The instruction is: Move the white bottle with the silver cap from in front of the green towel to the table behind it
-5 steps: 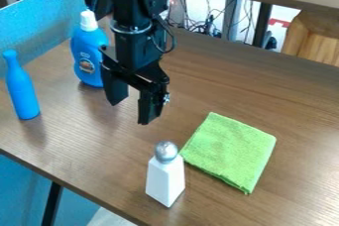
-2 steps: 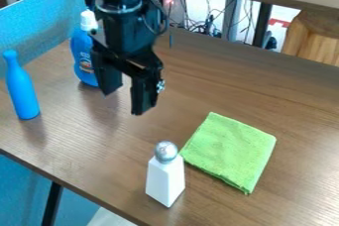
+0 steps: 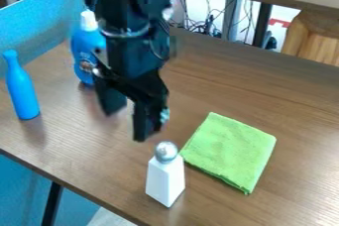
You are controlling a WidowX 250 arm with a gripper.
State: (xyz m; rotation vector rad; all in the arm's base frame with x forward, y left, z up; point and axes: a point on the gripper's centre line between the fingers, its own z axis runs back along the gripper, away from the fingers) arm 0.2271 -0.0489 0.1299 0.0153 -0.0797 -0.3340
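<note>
A white, tapered, four-sided shaker with a silver ball-shaped top is standing upright on the camera side of the gripper, nearest to its fingertips and apart from them. A folded, square, green fabric cloth is lying flat to the gripper's right in the view, just beside the shaker. The gripper is hanging above the brown wood-grain table, its fingers standing wide apart and holding nothing. No grasp or lift is being made; all objects are resting on the table. A slim, blue, pin-shaped bottle is standing to the gripper's left. A blue plastic bottle with a white cap is standing behind the gripper, the arm partly covering it. It is carrying a printed label, whose wording is not showing legibly. The shaker, cloth and slim bottle are displaying no visible print.
</note>
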